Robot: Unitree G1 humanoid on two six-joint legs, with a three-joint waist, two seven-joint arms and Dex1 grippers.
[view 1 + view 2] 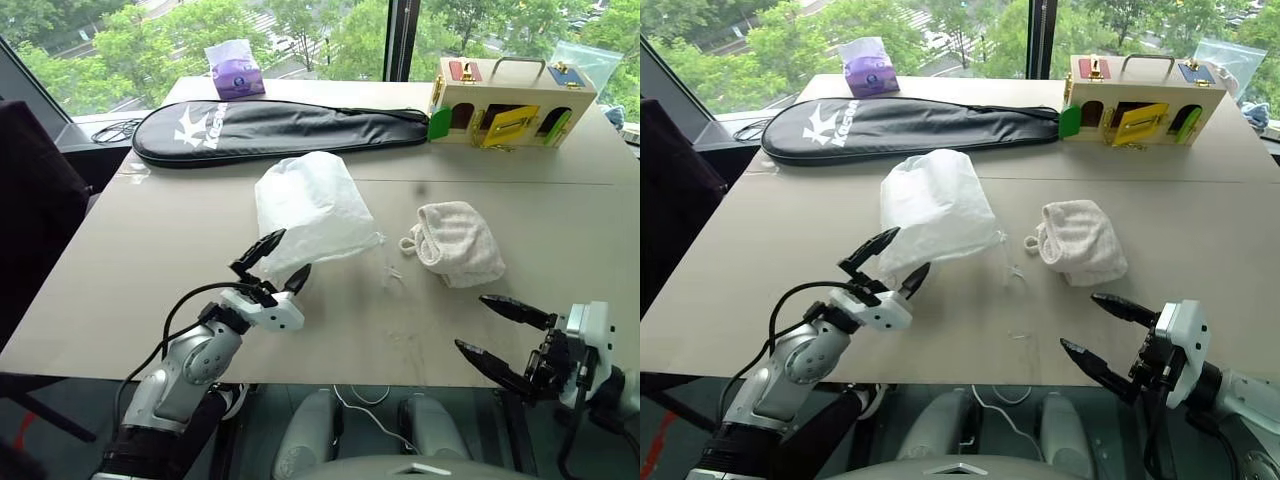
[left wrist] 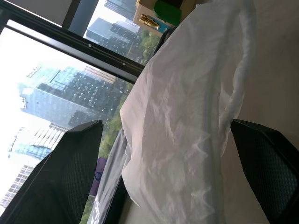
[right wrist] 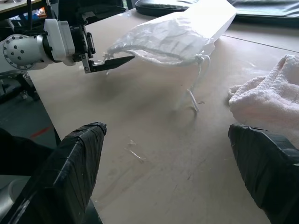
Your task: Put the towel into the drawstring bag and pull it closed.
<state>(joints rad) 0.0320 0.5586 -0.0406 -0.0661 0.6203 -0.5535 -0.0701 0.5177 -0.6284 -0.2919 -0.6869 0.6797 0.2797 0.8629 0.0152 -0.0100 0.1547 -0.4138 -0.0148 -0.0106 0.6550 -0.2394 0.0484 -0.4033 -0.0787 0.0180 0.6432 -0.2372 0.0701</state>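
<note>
Your right gripper (image 1: 503, 338) hangs at the table's (image 1: 150, 260) near edge, fingers spread and empty. Your left gripper (image 1: 272, 263) — also spread wide — sits at the mouth end of the drawstring bag (image 1: 312, 208), gripping nothing. The towel (image 1: 458, 242) lies crumpled just right of the bag, apart from it. Farther back rest a black racket cover (image 1: 280, 128) and a wooden toy box (image 1: 510, 102).

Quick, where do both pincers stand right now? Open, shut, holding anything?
Left pincer: open, empty, at the near edge of the drawstring bag.
Right pincer: open, empty, short of the towel.
</note>
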